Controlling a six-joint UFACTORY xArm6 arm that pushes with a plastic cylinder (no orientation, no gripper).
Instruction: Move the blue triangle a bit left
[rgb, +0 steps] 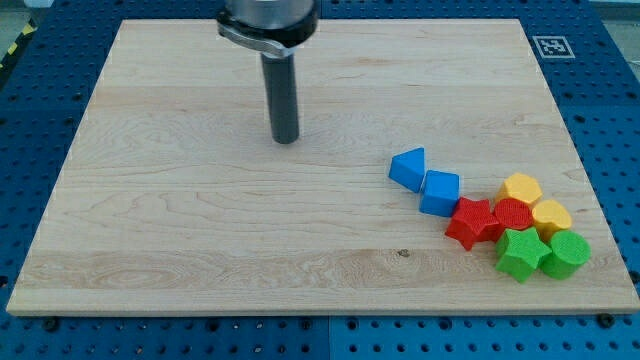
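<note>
**Inspector:** Blue triangle lies on the wooden board, right of centre, at the left end of a cluster of blocks. Its near neighbour, a blue cube-like block, sits touching or just beside it on the lower right.

**Assistant:** Orientation?

**Inspector:** One corner appears to point to the view's top right; the long axis seems to run from upper right to lower left, though the shape is small and I hold that loosely.

**Assistant:** And the tool?

**Inspector:** My tip stands well apart, up and to the left of the triangle. There is no pincer on this rig, only a rod, so nothing opens or closes.

**Assistant:** Why does that placement matter?

**Inspector:** In my judgement the tip is on the wrong side. A leftward push calls for contact from the triangle's right face, where the crowded blue block leaves little room.
</note>
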